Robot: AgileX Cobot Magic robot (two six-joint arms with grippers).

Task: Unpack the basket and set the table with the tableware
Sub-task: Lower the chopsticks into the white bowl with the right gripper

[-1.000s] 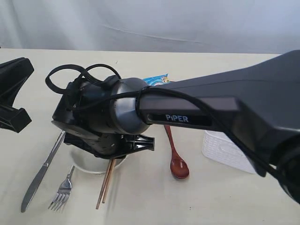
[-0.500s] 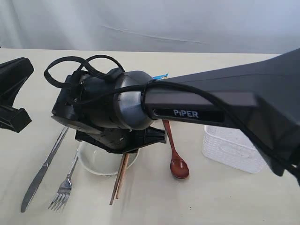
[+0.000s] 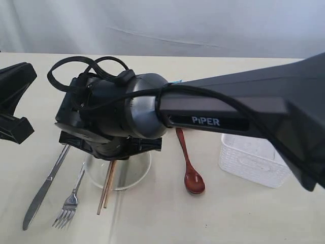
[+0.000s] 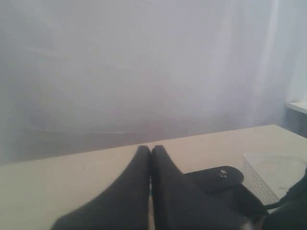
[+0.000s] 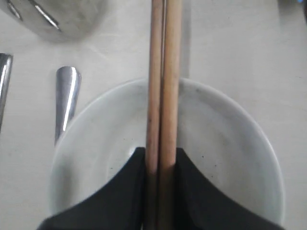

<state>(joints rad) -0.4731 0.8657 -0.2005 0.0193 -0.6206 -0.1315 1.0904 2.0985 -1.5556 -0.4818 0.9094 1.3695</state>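
one left gripper (image 4: 149,152): its two fingers are pressed together with nothing between them. it hangs above the table (image 3: 167,223) at the far left. i think that is so it does not bump the busy arm.
knife (image 3: 44,184): it lies flat on the table, left of the fork, with its pointy end toward the camera.
fork (image 3: 70,202): it lies just beside the knife and points almost the same way, like a place set for eating.
cup (image 5: 62,19): it is shiny and shows only in the right wrist view, near the handle ends of the knife and fork. the big arm hides it in the exterior view.
bowl (image 3: 133,173): it is white and stands on the table right of the fork, under the right gripper.
right gripper (image 5: 159,165): it pinches the chopsticks tight and sits low over the bowl.
chopsticks (image 3: 105,187): the two sticks are held side by side and touching, so they can go down as a pair. they reach across the bowl and poke out past its front rim. i cannot tell if the tips touch the table.
next job: i think the sticks get set down by the bowl. if they drop crooked, they may roll apart.
spoon (image 3: 191,170): it is dark red and lies flat on the table, right of the bowl and apart from it.
basket (image 3: 251,162): it is white, at the far right, partly behind the arm. the part that shows looks empty.
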